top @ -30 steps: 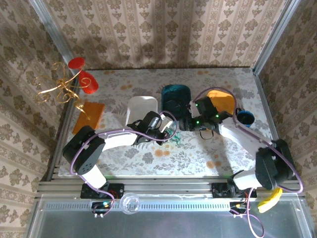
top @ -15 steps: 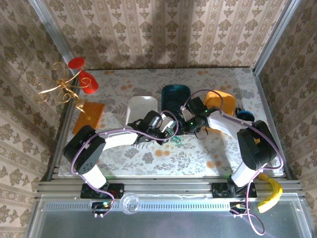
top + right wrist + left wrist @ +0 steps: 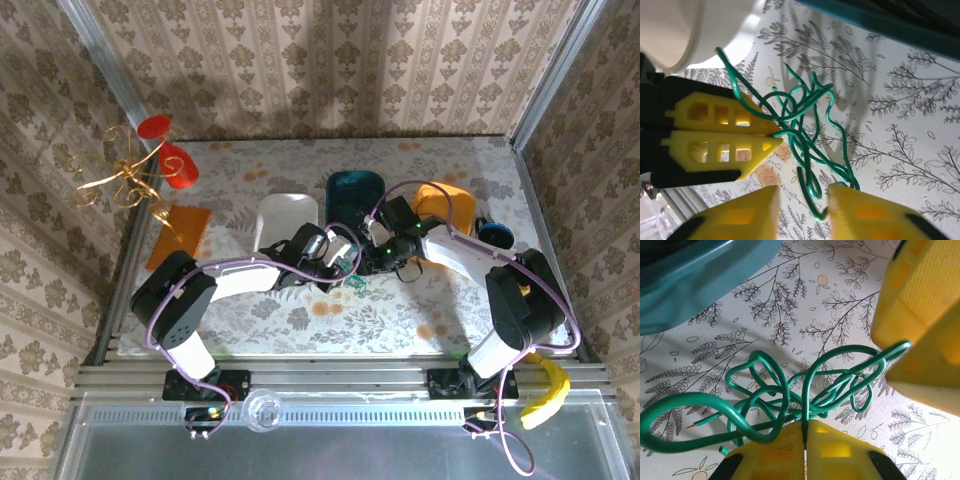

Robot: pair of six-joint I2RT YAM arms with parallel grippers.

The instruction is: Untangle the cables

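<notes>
A tangle of thin green cables (image 3: pixel 352 280) lies on the floral table cover between my two grippers. My left gripper (image 3: pixel 805 426) is shut on one strand of the green cables (image 3: pixel 790 390), which rises straight from between its yellow tips. My right gripper (image 3: pixel 804 192) faces it from the other side. Its yellow jaws stand apart, with a hanging loop of the cables (image 3: pixel 810 125) in the gap and the right finger (image 3: pixel 860 210) touching the wire. In the top view the left gripper (image 3: pixel 343 268) and right gripper (image 3: pixel 370 262) almost meet over the tangle.
A teal tray (image 3: pixel 355 195) and a white bowl (image 3: pixel 288 215) stand just behind the tangle. An orange object (image 3: pixel 445 200) and a blue disc (image 3: pixel 494 237) lie to the right. An orange card (image 3: pixel 180 232) and a gold stand with red discs (image 3: pixel 135 170) are at the far left.
My right arm has swung left to the tangle, and its jaws have narrowed around a cable loop. The left gripper has kept its hold and place.
</notes>
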